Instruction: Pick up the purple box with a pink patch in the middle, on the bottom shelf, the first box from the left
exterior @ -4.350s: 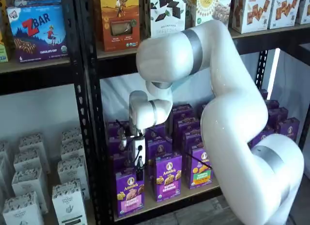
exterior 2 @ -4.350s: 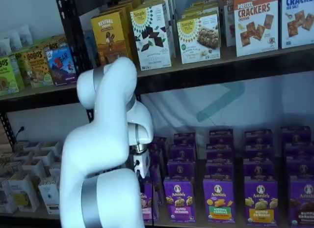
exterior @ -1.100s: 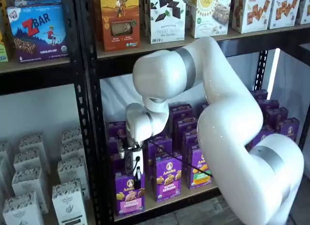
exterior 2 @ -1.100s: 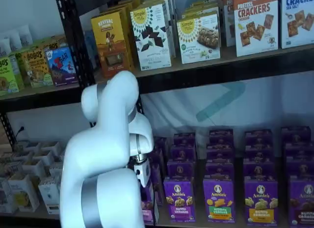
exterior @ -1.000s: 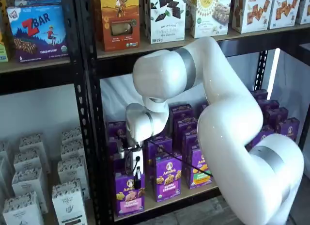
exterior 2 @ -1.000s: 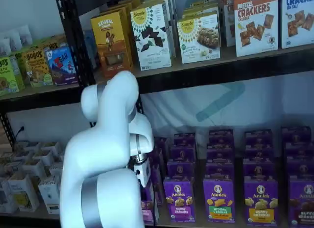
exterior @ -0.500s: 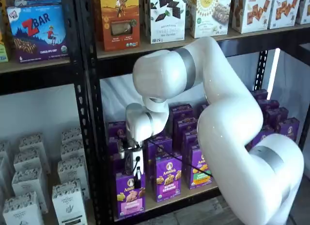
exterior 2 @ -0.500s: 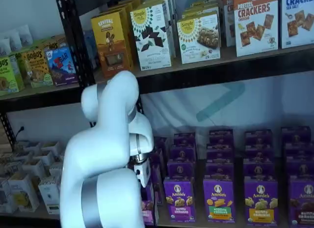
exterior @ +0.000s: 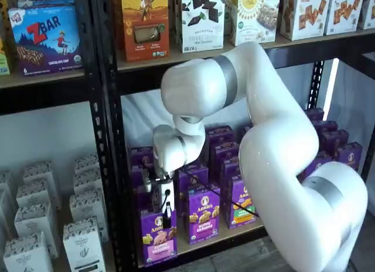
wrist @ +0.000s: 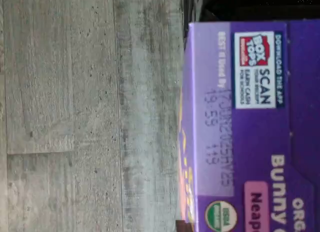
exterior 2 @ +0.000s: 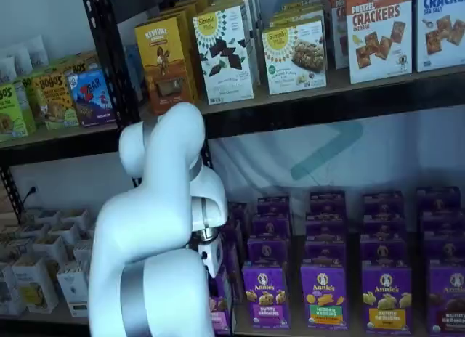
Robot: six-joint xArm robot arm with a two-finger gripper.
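Observation:
The purple box (exterior: 158,240) stands at the left end of the bottom shelf (exterior: 234,234), its pink panel facing out. My gripper (exterior: 165,212) comes down on the box's top edge, black fingers closed on it with no gap showing. In the wrist view the box's top flap (wrist: 250,142) fills one side, with a Box Tops label and a pink patch. In a shelf view the arm hides most of the box (exterior 2: 220,311) and the gripper's fingers.
More purple cartons (exterior: 203,213) stand right beside the held one, among them one with a green panel (exterior: 241,207). A black upright (exterior: 108,166) runs close on the left. White cartons (exterior: 82,225) fill the neighbouring bay. Grey plank floor (wrist: 75,117) lies below.
The fingers have closed on the purple box's top. The box has shifted slightly outward and to the right; the arm has barely moved.

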